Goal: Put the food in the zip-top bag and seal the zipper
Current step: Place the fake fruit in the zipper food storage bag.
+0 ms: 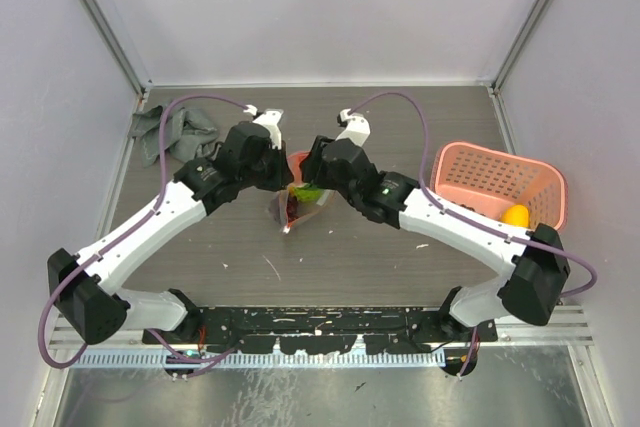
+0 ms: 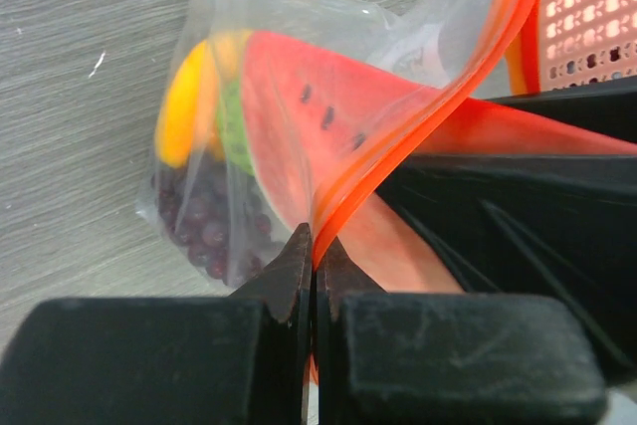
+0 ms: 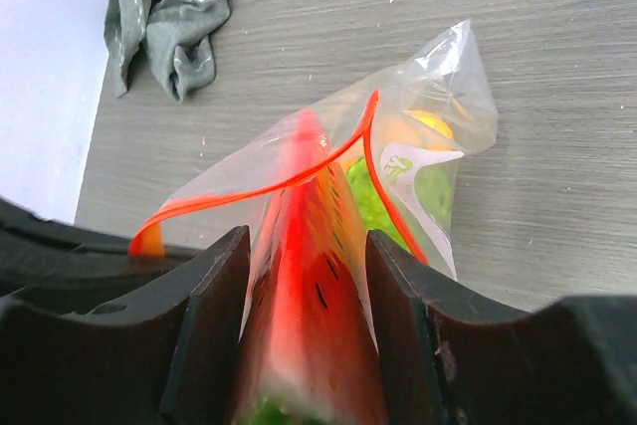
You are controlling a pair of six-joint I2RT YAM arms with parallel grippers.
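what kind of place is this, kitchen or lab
Probably a lab robot cell: plain white panels box in the table, two robot arms are bolted at its near edge, plus toy fruit.

Robot lab test cell, not a home or kitchen. Two white-and-black robot arms, left arm (image 1: pixel 150 227) and right arm (image 1: pixel 460 229), are bolted to a black slotted metal rail (image 1: pixel 320 332) at the near edge of a grey wood-grain table (image 1: pixel 330 272). Plain pale wall panels (image 1: pixel 320 7) box the table in on three sides, with bare aluminium posts (image 1: pixel 100 22) at the corners. Purple cables (image 1: pixel 422 137) loop off the arms. Props only: toy watermelon slice (image 2: pixel 289 116), pink basket (image 1: pixel 470 159), crumpled grey cloth (image 1: pixel 178 135).
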